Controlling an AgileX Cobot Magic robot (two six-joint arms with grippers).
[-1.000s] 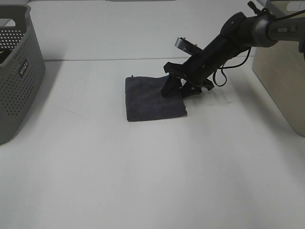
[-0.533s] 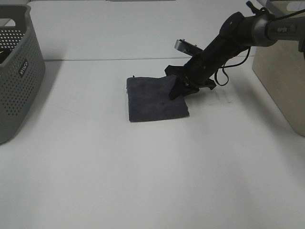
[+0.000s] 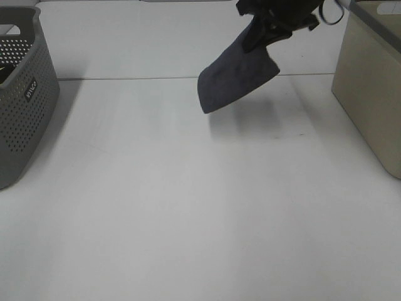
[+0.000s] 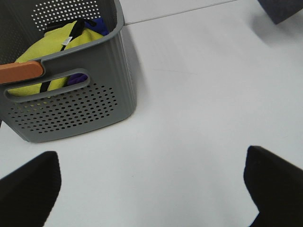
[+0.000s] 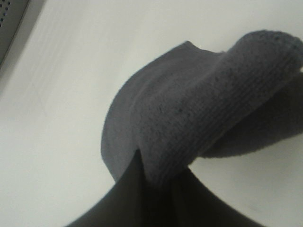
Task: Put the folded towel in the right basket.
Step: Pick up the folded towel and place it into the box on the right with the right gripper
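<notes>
The folded dark grey towel (image 3: 237, 76) hangs in the air above the back of the white table, held by one edge. My right gripper (image 3: 266, 28) is shut on its upper edge, near the top of the exterior view. In the right wrist view the towel (image 5: 189, 123) fills the middle and hides the fingers. The right basket (image 3: 369, 81) is beige and stands at the right edge, to the right of the towel. My left gripper (image 4: 151, 189) is open, its dark fingertips (image 4: 28, 187) high over bare table; a corner of the towel (image 4: 281, 9) shows there.
A grey perforated basket (image 3: 22, 94) stands at the left edge, holding yellow and blue cloth (image 4: 57, 49). The towel's shadow (image 3: 250, 119) lies on the table under it. A seam (image 3: 125, 78) crosses the table at the back.
My right gripper closed on the towel's right edge and lifted it off the table, up and to the right. The towel now hangs in the air.
</notes>
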